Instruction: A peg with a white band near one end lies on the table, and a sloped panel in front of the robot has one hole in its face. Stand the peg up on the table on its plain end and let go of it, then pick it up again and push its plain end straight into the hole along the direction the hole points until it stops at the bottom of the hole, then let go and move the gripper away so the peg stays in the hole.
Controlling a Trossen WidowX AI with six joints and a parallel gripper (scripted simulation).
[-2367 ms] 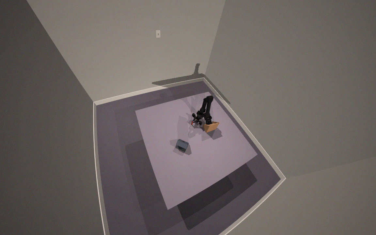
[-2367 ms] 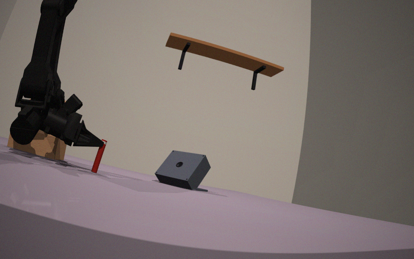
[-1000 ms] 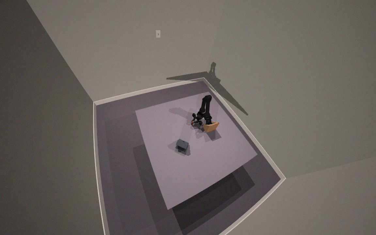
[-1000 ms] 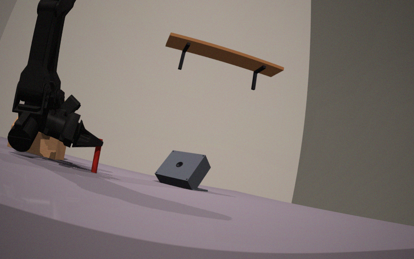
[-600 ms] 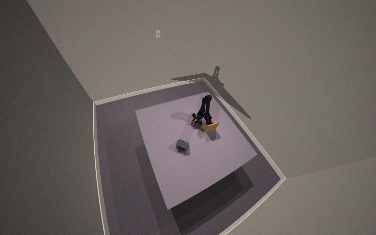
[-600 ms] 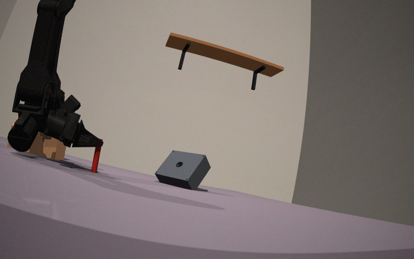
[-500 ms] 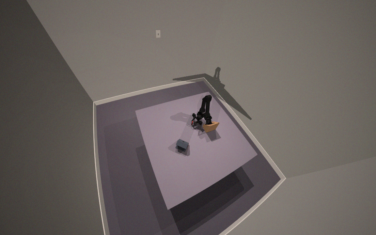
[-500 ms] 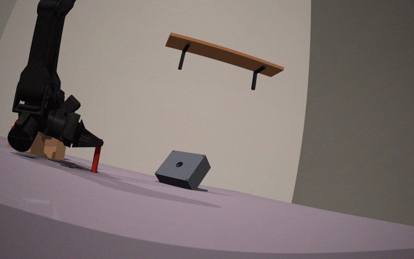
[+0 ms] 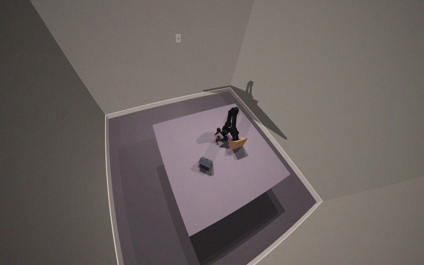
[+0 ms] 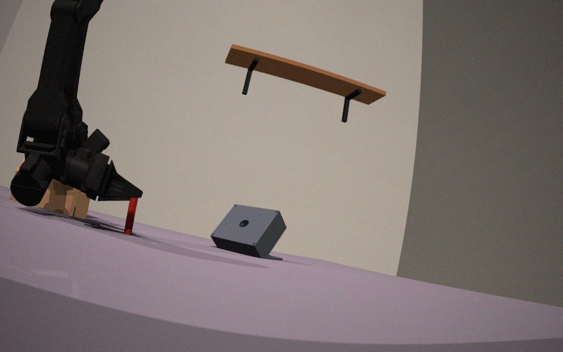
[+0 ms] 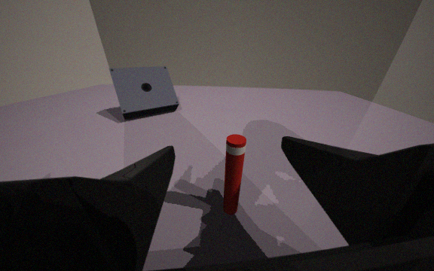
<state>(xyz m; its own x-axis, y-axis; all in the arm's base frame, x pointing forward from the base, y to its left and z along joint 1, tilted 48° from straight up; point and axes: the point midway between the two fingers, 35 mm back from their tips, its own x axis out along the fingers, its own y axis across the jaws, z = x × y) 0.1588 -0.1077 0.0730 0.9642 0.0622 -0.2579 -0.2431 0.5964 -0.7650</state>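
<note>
The red peg stands upright on the table, plain end down. Its white band is near the top in the wrist view. My gripper is wide open, with one finger on each side of the peg's upper part and a gap on both sides. In the exterior view a finger hides the peg's top. The grey sloped panel stands beyond the peg, ahead and to the left in the wrist view. Its hole shows dark and empty.
A wooden block is beside the arm's base. The purple table bears the peg and panel. A wooden shelf on black brackets is on the wall.
</note>
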